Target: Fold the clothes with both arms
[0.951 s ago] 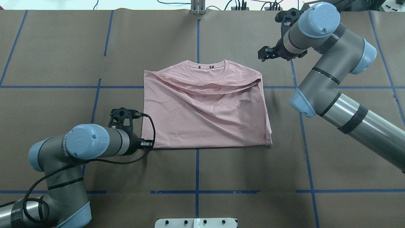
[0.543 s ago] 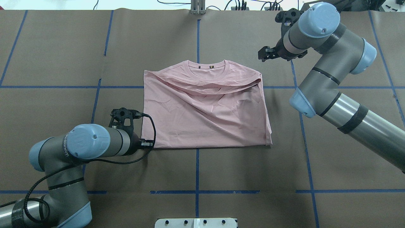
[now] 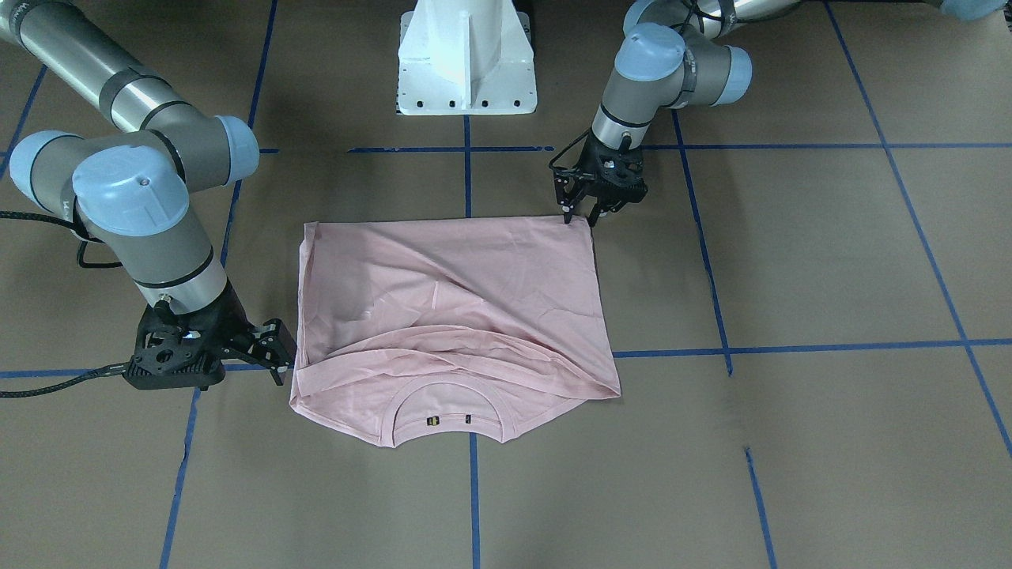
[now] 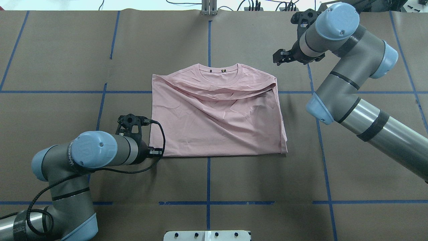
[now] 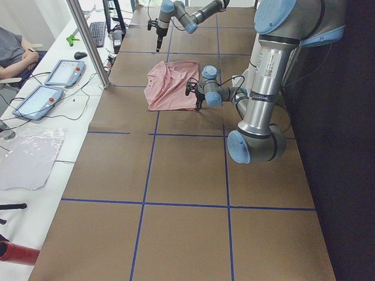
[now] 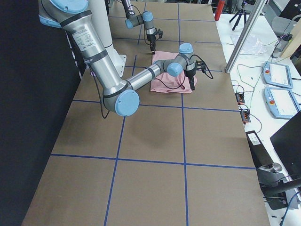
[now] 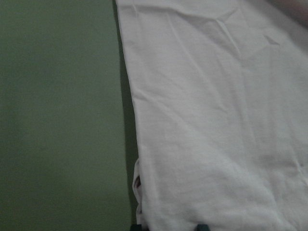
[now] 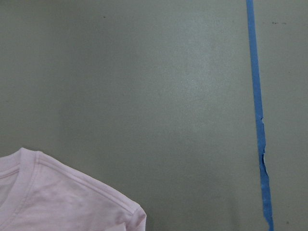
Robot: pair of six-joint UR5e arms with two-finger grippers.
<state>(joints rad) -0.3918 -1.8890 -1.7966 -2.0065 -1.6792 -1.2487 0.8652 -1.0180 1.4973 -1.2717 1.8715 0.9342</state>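
Note:
The pale pink T-shirt (image 4: pixel 217 117) lies folded into a rough rectangle in the middle of the table, collar (image 4: pixel 219 72) on the far side and plain cloth facing up. My left gripper (image 4: pixel 157 152) sits low at its near left corner (image 3: pixel 581 217). It is open, and the left wrist view shows the shirt's edge (image 7: pixel 144 159) running between the two fingertips. My right gripper (image 4: pixel 278 57) hangs open above the table, just beyond the far right shoulder of the shirt (image 3: pixel 451 300) and clear of it. The right wrist view shows only that shoulder (image 8: pixel 62 202) and bare table.
Brown paper with blue tape lines (image 4: pixel 208 180) covers the table. The white pedestal base (image 3: pixel 466 59) stands at the robot's edge. Tablets (image 5: pixel 64 71) and cables lie on a side bench, where a person (image 5: pixel 14 55) sits.
The left arm's elbow has crept slightly to the right and the right gripper has stayed in place. The shirt has not moved.

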